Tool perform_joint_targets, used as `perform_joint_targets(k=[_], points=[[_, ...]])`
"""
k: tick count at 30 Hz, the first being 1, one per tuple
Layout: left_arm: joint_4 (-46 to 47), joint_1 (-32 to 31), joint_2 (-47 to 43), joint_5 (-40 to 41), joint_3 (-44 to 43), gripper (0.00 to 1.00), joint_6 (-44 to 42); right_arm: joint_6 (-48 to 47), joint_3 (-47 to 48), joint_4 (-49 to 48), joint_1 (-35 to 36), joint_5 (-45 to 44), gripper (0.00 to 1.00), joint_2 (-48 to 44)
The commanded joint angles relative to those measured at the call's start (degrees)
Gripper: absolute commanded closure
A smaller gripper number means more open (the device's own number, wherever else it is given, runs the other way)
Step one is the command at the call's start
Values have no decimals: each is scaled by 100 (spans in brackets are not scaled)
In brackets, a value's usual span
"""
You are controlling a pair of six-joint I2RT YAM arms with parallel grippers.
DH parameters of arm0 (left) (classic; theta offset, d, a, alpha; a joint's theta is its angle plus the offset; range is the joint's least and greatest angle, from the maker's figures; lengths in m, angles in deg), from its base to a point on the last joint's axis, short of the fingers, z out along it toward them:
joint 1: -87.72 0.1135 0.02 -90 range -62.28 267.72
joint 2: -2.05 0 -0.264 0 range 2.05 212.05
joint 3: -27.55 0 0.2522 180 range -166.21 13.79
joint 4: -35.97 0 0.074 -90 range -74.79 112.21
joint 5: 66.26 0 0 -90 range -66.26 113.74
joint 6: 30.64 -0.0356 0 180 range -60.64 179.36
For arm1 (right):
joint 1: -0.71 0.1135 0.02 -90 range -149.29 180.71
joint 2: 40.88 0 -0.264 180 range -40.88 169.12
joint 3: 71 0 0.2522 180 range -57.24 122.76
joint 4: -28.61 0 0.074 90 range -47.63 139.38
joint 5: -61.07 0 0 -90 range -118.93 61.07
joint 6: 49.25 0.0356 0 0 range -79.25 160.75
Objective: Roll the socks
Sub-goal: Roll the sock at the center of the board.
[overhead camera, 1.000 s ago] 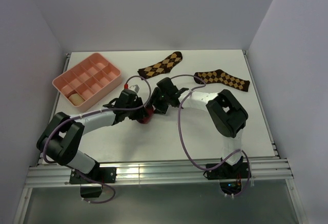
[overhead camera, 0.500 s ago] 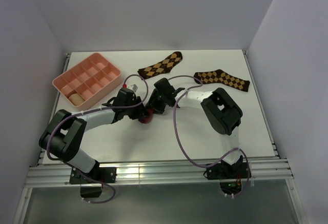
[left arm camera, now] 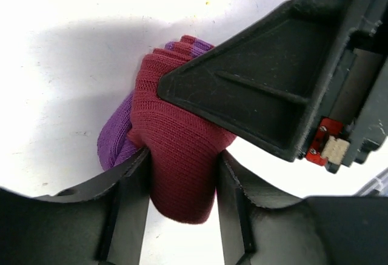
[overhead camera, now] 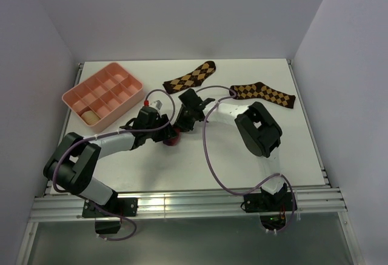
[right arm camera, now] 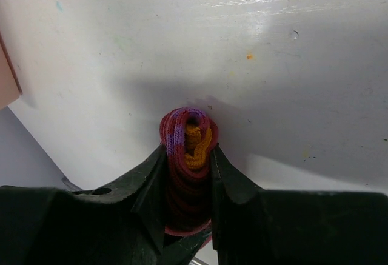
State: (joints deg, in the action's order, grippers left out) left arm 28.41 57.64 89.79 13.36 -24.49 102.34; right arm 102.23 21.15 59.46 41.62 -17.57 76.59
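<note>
The crimson sock (overhead camera: 173,137) is rolled into a tight bundle, with purple and orange showing at its end (right arm camera: 188,133). It lies on the white table between both grippers. My left gripper (overhead camera: 165,130) has the roll (left arm camera: 182,174) between its jaws, and both fingers press on its sides. My right gripper (overhead camera: 180,127) comes from the opposite side, shut on the same roll, fingers tight against both flanks (right arm camera: 187,151). Its finger (left arm camera: 254,83) lies over the roll in the left wrist view. A tan rolled sock (overhead camera: 90,116) sits in a near cell of the pink tray.
The pink divided tray (overhead camera: 71,95) stands at the back left. Two dark brown argyle socks lie flat behind the grippers, one (overhead camera: 191,77) at centre back and one (overhead camera: 264,94) to the right. Walls enclose the table on three sides.
The right gripper has lowered slightly and closed its jaws onto the crimson roll. The left gripper has stayed at the roll, its jaws slightly wider than before.
</note>
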Motion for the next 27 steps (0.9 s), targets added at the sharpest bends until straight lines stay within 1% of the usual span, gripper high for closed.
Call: perform_joint_targets(k=[1, 5, 6, 9, 11, 14, 19, 22, 23, 25, 26, 27], points=[[-593, -94, -55, 834, -56, 50, -395, -285, 62, 1007, 190, 25, 100, 373], [-1014, -296, -135, 1335, -337, 46, -554, -355, 194, 1131, 190, -2, 100, 391], [-1067, -400, -204, 1571, -381, 46, -571, -364, 220, 1157, 190, -2, 100, 399], [-1147, -620, -345, 1923, -452, 42, -677, -382, 256, 1183, 199, 33, 100, 426], [-1208, -665, -311, 2012, -505, 40, -773, -390, 282, 1227, 198, 51, 100, 452], [-1244, -718, -126, 2118, -549, 39, -818, -382, 291, 1228, 190, 51, 100, 452], [-1103, -885, 251, 1961, -470, 42, -739, -399, 352, 1271, 198, 77, 100, 470], [-1086, -938, 559, 1820, -417, 48, -572, -399, 361, 1254, 199, 139, 100, 461], [-1059, -938, 673, 1741, -391, 55, -537, -417, 353, 1236, 199, 139, 100, 461], [-998, -938, 735, 1626, -286, 65, -466, -461, 326, 1166, 199, 191, 100, 408], [-989, -938, 761, 1582, -259, 77, -449, -469, 309, 1131, 199, 218, 100, 391], [-989, -920, 770, 1565, -233, 84, -431, -496, 274, 1079, 199, 244, 100, 347]])
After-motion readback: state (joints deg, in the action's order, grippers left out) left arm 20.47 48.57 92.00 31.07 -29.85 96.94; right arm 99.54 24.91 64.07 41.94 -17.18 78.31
